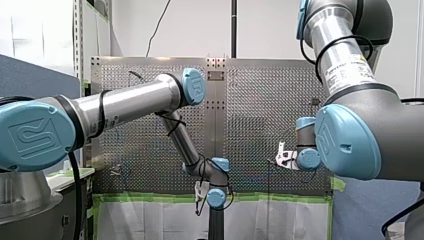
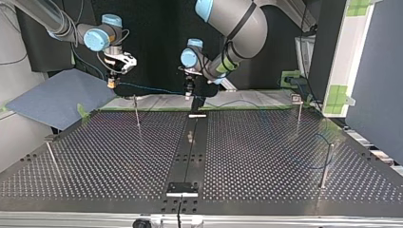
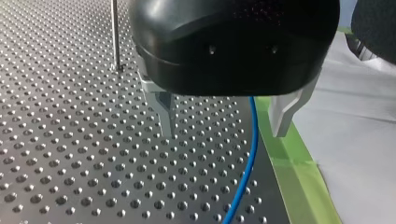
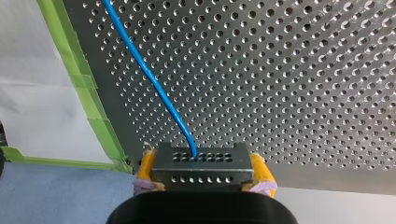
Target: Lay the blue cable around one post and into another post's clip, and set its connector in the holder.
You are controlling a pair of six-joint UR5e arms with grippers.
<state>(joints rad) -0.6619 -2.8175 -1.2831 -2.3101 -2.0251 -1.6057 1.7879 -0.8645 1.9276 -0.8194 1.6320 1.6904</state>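
Nearest lens: connector (image 4: 201,170), my right gripper (image 4: 201,158) fingers clamping its two sides with yellow pads (image 4: 145,168). Blue cable (image 4: 149,79) leaving connector's front face, long axis running straight ahead over table (image 4: 303,70) toward green tape (image 4: 81,81) edge. My left gripper (image 3: 224,130) fingers standing apart, cable passing between them, nearer pale finger, seemingly ungripped. Post (image 3: 114,35) standing just beyond left fingers, open table surrounding it. Judging left fingers nearer for looping cable round post.

Blue cable (image 4: 156,88), grey connector (image 4: 201,172), silver table (image 4: 280,70) (dotted with holes), green tape (image 4: 105,130) edging.
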